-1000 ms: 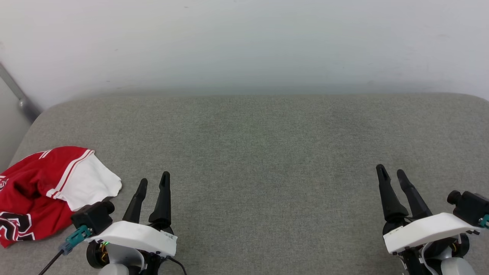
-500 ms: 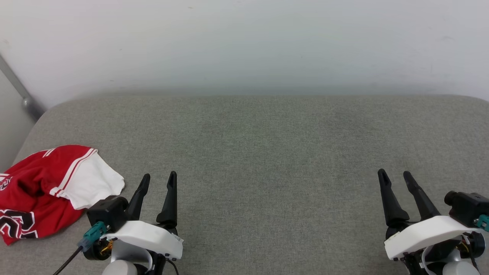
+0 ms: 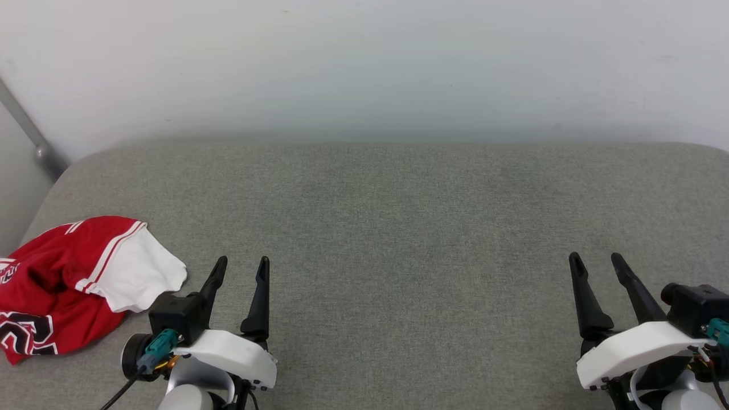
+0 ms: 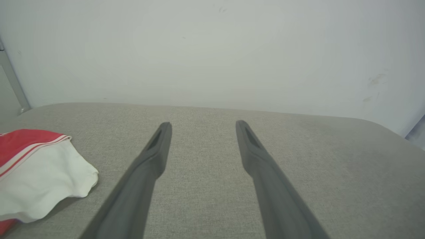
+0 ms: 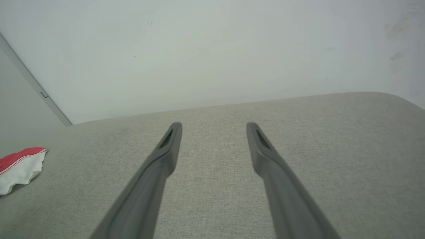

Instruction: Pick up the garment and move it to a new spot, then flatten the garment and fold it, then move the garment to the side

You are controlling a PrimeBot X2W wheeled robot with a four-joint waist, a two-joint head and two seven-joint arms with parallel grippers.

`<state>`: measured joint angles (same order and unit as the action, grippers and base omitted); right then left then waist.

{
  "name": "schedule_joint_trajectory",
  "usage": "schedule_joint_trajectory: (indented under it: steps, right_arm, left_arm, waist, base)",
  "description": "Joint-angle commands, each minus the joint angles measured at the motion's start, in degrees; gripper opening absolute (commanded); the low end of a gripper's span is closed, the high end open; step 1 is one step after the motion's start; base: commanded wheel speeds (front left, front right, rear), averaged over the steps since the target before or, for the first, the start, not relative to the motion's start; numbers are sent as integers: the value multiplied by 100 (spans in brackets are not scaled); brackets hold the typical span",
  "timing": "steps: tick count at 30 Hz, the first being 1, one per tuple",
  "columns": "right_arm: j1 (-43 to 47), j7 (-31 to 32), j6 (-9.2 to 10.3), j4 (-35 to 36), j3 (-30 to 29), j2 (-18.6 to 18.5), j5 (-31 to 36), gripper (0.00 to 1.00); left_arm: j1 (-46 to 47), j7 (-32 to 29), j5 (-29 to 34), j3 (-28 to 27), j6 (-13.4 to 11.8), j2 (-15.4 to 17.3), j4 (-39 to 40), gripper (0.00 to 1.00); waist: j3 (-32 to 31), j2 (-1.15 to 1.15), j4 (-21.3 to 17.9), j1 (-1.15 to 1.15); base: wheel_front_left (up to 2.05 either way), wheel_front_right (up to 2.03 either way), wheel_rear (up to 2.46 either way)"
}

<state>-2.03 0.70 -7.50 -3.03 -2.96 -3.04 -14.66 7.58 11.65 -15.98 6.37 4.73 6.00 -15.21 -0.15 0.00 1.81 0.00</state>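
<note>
The garment (image 3: 62,285) lies crumpled at the left edge of the grey cushion (image 3: 398,228), not yet picked up. My left gripper (image 3: 242,263) and right gripper (image 3: 596,259) stand spread and empty; next, I reckon, the left must reach leftward and pinch the cloth

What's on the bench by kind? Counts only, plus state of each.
Garment: 1, the garment, red and white, crumpled at the left edge.
Grippers: 2, left gripper and right gripper, fingers apart, both empty.
Surface: 1, grey padded surface.
Total: 4
</note>
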Motion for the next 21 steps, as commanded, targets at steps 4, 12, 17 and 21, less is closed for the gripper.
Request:
schedule_joint_trajectory:
  steps: [4, 12, 17, 21]
  right_arm:
    - [65, 17, 1, 97, 7, 20, 243, 100]
    - [83, 3, 1, 160, 53, 21, 543, 100]
    - [122, -18, 2, 180, 61, 21, 698, 100]
    - [137, -49, 2, 192, 59, 22, 833, 100]
  left_arm:
    - [100, 82, 230, 6, -33, 0, 2, 100]
    - [116, 175, 511, -6, -40, -18, -71, 100]
    - [121, 227, 656, -18, -12, -35, -116, 100]
    - [108, 272, 762, -23, 22, -51, -107, 100]
  waist:
    - [-1, 0, -4, 0]
    - [2, 0, -19, 0]
    - [1, 0, -12, 0]
    - [11, 0, 5, 0]
  base:
    - [0, 0, 0]
    - [0, 0, 0]
    - [0, 0, 0]
    - [0, 0, 0]
